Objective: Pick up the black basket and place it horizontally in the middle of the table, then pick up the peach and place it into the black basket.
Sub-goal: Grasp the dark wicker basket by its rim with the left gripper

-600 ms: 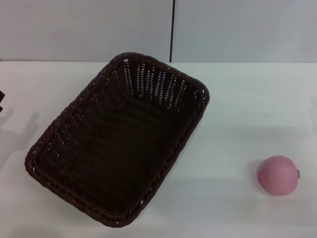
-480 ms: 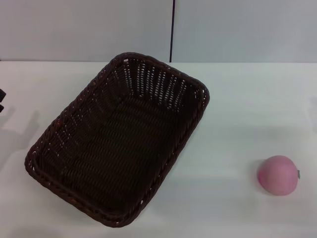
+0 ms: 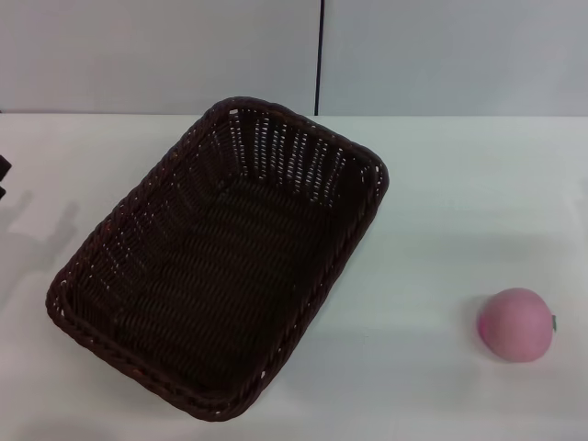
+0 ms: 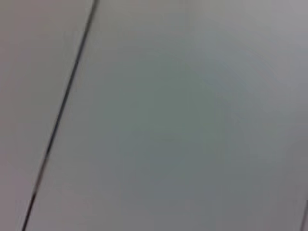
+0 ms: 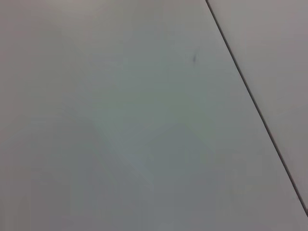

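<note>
The black basket (image 3: 216,276) lies empty on the white table (image 3: 441,202), left of the middle, turned diagonally with one short end toward the back right. The pink peach (image 3: 515,324) sits alone near the table's front right, well apart from the basket. A small dark part of my left gripper (image 3: 3,177) shows at the far left edge of the head view, clear of the basket, with its shadow on the table beside it. My right gripper is out of view. Neither wrist view shows the basket, the peach or any fingers.
A light grey wall (image 3: 165,55) with a dark vertical seam (image 3: 320,55) stands behind the table. Both wrist views show only grey panel surface (image 4: 192,120) crossed by a dark seam (image 5: 255,106).
The dark part of my left gripper at the left edge has shifted slightly upward in the head view. The basket and the peach have not moved.
</note>
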`<act>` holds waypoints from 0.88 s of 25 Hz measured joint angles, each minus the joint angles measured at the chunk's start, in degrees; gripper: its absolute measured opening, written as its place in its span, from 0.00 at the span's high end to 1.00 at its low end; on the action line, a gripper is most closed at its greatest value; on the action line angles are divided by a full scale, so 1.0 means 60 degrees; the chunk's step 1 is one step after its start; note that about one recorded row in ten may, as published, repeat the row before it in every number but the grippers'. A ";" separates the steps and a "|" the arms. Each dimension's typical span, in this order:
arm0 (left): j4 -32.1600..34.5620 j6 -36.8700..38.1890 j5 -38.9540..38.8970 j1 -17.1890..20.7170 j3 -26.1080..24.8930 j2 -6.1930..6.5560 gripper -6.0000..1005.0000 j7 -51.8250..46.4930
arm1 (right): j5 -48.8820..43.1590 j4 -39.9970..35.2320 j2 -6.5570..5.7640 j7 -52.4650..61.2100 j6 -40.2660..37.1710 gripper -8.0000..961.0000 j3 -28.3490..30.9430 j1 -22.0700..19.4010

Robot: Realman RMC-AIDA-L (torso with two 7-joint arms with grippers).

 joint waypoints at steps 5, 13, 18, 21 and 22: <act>0.1533 -0.0546 0.1585 0.0039 -0.0078 0.0909 0.29 -0.1824 | 0.0012 -0.0043 -0.0005 0.0005 0.0000 0.36 0.0015 -0.0066; 0.5375 -0.1401 0.6060 0.0093 -0.1472 0.1660 0.29 -0.6055 | 0.0013 -0.0277 -0.0011 0.0231 -0.0131 0.36 0.0204 -0.0257; 1.0470 -0.0309 1.2391 -0.0679 -0.3471 0.0814 0.29 -1.1135 | 0.0013 -0.0396 -0.0012 0.0259 -0.0319 0.36 0.0319 -0.0489; 1.1263 0.0473 1.3908 -0.1194 -0.3704 0.0513 0.29 -1.2184 | 0.0012 -0.0407 -0.0011 0.0276 -0.0491 0.36 0.0438 -0.0622; 1.1644 0.1217 1.5008 -0.1670 -0.3868 0.0265 0.29 -1.2751 | 0.0013 -0.0409 -0.0011 0.0277 -0.0527 0.36 0.0475 -0.0654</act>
